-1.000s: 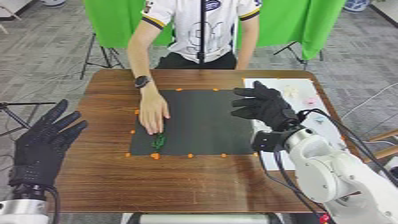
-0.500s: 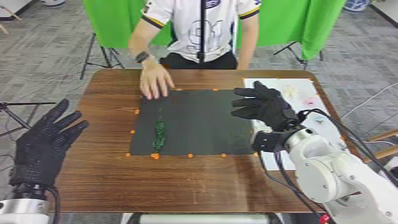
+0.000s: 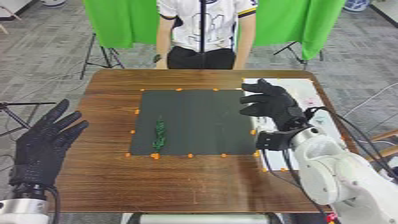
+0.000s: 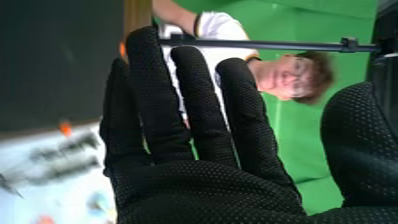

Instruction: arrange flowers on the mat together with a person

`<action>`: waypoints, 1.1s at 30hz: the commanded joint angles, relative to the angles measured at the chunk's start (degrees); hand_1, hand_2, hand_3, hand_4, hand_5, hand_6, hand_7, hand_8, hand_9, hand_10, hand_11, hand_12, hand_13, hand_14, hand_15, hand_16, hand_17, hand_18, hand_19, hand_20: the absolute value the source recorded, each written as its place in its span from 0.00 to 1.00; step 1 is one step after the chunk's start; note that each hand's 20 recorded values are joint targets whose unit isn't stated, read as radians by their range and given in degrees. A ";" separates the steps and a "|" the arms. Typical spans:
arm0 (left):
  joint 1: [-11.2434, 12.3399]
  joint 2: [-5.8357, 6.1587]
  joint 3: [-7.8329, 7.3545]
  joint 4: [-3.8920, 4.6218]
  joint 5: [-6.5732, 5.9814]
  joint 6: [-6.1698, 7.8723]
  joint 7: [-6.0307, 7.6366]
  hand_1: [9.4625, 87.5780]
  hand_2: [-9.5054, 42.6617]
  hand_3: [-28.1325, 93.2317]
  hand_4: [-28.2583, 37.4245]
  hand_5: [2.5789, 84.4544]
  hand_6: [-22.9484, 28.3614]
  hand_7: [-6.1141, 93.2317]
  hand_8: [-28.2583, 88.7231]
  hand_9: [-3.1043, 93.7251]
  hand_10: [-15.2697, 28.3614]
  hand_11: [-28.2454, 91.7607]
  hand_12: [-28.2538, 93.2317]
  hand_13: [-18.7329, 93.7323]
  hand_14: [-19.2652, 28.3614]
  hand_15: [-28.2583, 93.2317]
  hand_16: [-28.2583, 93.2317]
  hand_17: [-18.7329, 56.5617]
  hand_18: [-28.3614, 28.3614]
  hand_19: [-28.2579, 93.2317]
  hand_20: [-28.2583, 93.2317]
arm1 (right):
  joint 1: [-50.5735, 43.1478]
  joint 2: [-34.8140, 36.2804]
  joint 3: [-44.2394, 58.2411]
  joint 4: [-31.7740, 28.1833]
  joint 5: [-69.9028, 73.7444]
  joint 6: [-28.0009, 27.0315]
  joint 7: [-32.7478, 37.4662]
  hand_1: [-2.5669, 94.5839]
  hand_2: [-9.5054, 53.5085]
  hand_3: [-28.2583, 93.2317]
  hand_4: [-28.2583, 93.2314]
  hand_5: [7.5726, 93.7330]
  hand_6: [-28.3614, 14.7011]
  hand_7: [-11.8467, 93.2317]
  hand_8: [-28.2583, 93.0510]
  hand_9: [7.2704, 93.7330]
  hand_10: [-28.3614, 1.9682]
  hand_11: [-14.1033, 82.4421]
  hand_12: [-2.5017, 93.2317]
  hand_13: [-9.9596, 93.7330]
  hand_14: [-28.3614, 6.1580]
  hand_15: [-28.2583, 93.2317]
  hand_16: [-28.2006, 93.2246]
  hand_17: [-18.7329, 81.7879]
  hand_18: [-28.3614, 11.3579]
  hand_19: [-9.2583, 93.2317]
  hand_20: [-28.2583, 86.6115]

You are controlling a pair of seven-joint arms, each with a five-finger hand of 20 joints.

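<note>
Both sets of fingers are relaxed: left hand [image 3: 37, 150] nearest, then, past one green sprig [image 3: 160, 136] placed left on the dark mat [image 3: 209, 125], the right hand [image 3: 277, 107]. Blurred pieces [image 4: 69, 157] on a white sheet [image 3: 300, 87] suggest most arranging remains.

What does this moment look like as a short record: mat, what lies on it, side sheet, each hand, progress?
Mat: dark, rectangular, orange bits along its edges
On mat: green sprig in the left part, lying lengthwise toward the far side
Side sheet: white, right of the mat, partly under the right arm; small items on it, too blurred to identify
Left hand: open, left of the mat
Right hand: open and empty, over the white sheet
Progress: likely early, with one sprig placed
</note>
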 commanded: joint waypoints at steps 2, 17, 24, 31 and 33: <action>1.36 0.07 -0.56 -0.21 -0.11 0.09 0.23 0.15 0.32 0.86 0.06 0.37 0.56 0.15 0.17 0.35 0.70 0.38 0.33 0.34 0.86 0.57 0.19 0.14 0.78 0.50 0.34 | -3.27 1.36 3.73 -4.06 -18.47 2.72 15.52 0.24 0.29 0.81 0.04 0.52 0.57 0.23 0.14 0.57 0.30 0.28 0.16 0.62 0.22 0.61 0.30 0.38 0.04 0.76 0.32; 1.26 -1.85 -1.25 -0.42 1.33 -0.92 -2.09 0.15 0.32 0.86 0.06 0.37 0.56 0.15 0.17 0.35 0.70 0.38 0.33 0.34 0.86 0.57 0.19 0.14 0.78 0.50 0.34 | -14.50 4.97 9.85 -7.74 -47.69 -1.06 35.98 0.32 0.18 0.80 0.06 0.53 0.51 0.22 0.14 0.63 0.26 0.32 0.18 0.70 0.30 0.69 0.30 0.48 0.05 0.90 0.22; 1.08 -2.10 -1.24 -0.44 1.52 -1.10 -2.46 0.15 0.32 0.86 0.06 0.37 0.56 0.15 0.17 0.35 0.70 0.38 0.33 0.34 0.87 0.57 0.19 0.14 0.78 0.50 0.34 | -15.46 5.53 9.33 -7.30 -58.86 -5.10 45.77 0.34 0.17 0.79 0.06 0.55 0.48 0.22 0.15 0.69 0.26 0.39 0.19 0.74 0.33 0.71 0.30 0.52 0.05 0.96 0.13; 1.04 -2.08 -1.19 -0.47 1.60 -1.19 -2.61 0.15 0.32 0.86 0.06 0.37 0.56 0.15 0.17 0.35 0.70 0.38 0.33 0.34 0.87 0.57 0.19 0.14 0.78 0.50 0.34 | -13.85 7.55 6.38 -4.88 -67.32 -10.79 54.52 0.37 0.15 0.78 0.07 0.55 0.46 0.21 0.15 0.72 0.26 0.42 0.20 0.77 0.36 0.71 0.31 0.55 0.05 0.99 0.09; 1.02 -2.16 -1.27 -0.47 1.76 -1.40 -2.87 0.16 0.33 0.85 0.06 0.37 0.56 0.15 0.17 0.35 0.70 0.38 0.33 0.34 0.86 0.57 0.19 0.14 0.78 0.50 0.34 | -13.73 7.71 6.22 -4.14 -68.80 -13.45 56.01 0.38 0.14 0.78 0.07 0.56 0.46 0.21 0.15 0.73 0.27 0.42 0.20 0.78 0.37 0.71 0.31 0.56 0.06 1.00 0.08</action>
